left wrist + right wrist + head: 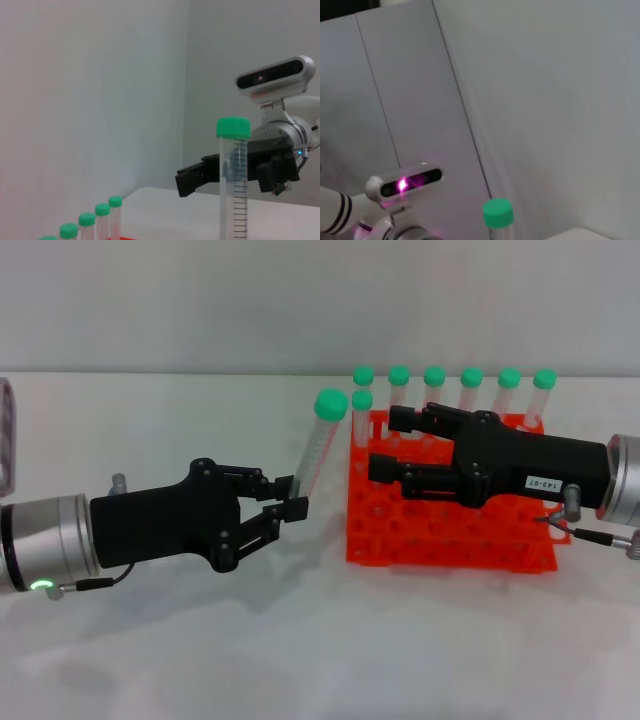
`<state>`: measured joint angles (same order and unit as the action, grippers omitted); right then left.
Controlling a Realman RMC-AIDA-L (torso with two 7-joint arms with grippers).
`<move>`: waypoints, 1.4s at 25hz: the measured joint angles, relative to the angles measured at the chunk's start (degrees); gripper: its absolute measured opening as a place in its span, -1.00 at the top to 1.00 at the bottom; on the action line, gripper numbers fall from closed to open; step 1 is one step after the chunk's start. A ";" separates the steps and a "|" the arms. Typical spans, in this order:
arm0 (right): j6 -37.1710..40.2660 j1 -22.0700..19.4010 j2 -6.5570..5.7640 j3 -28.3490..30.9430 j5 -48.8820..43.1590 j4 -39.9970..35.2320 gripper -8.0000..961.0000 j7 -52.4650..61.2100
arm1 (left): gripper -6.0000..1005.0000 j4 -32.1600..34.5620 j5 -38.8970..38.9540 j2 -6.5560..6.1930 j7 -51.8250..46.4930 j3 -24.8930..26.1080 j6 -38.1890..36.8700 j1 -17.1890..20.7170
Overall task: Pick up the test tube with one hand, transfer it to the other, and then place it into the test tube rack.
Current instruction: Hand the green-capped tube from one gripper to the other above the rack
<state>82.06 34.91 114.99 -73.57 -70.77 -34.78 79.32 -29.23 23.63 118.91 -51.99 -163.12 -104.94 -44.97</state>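
Note:
The test tube [318,450], clear with a green cap, stands nearly upright just left of the test tube rack [450,540]. My left gripper [292,495], on the arm with the green light, is shut on its lower end. My right gripper [385,445] hovers open over the orange-red rack, its fingers pointing left toward the tube and a little apart from it. In the left wrist view the test tube [233,190] rises in front, with the right gripper [200,179] behind it. The right wrist view catches the tube's green-capped top and my left arm.
Several green-capped tubes [470,390] stand in the rack's back row, also visible in the left wrist view as capped tubes [95,220]. My left arm's grey wrist camera shows at the head view's far left edge. The white table [300,640] lies in front of both arms.

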 joint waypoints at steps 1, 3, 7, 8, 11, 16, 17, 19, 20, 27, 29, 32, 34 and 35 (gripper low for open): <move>0.06 0.02 0.12 0.01 0.05 0.00 -0.68 -0.07 | 0.61 0.20 -0.03 0.00 0.01 0.00 0.15 -0.08; 0.11 0.08 0.26 0.01 0.15 0.00 -0.68 -0.21 | 0.61 0.79 -0.14 0.01 0.02 0.00 0.52 -0.23; 0.77 0.17 0.46 0.01 0.34 -0.09 -0.68 -0.48 | 0.61 1.60 -0.64 0.05 0.03 0.00 2.25 -0.65; 1.09 0.21 0.54 0.00 0.34 -0.15 -0.67 -0.63 | 0.61 1.89 -0.71 0.07 0.04 0.00 2.80 -0.72; 1.64 0.58 0.77 -0.12 0.40 -0.25 -0.67 -0.97 | 0.61 2.69 -1.06 0.09 0.04 0.00 4.03 -1.00; 0.95 1.33 0.94 -3.58 3.11 -0.05 -0.67 -2.62 | 0.61 3.45 -2.37 0.10 -0.51 0.00 5.68 -1.96; 0.42 1.42 0.94 -4.55 4.11 -0.05 -0.67 -2.96 | 0.61 3.73 -2.49 0.10 -0.52 0.00 5.82 -2.05; -0.72 1.55 0.94 -5.93 5.88 -0.04 -0.67 -3.64 | 0.61 4.44 -2.79 0.10 -0.52 0.00 6.24 -2.25; -1.29 1.62 0.97 -6.59 6.56 -0.03 -0.67 -3.98 | 0.61 4.70 -2.90 0.10 -0.51 0.00 6.37 -2.32; -5.74 2.29 1.02 -10.29 8.70 -0.32 -0.43 -5.43 | 0.61 5.10 -3.46 0.09 -0.51 0.00 6.51 -2.83; -6.30 2.31 1.02 -10.36 8.73 -0.34 -0.43 -5.56 | 0.61 5.10 -3.50 0.09 -0.52 0.00 6.51 -2.84; -6.75 2.21 0.97 -10.18 8.77 -0.38 -0.43 -5.70 | 0.60 5.08 -3.50 0.09 -0.47 0.00 6.51 -2.85; -6.87 1.97 0.87 -10.01 9.04 -0.44 -0.42 -5.74 | 0.60 5.01 -3.37 0.09 -0.34 0.00 6.51 -2.84; -6.89 1.92 0.83 -10.01 9.13 -0.44 -0.42 -5.76 | 0.59 4.92 -3.28 0.09 -0.30 0.02 6.51 -2.84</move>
<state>75.17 36.84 115.82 -83.58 -61.64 -35.22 73.57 -24.31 20.35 119.00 -52.29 -163.10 -98.43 -47.81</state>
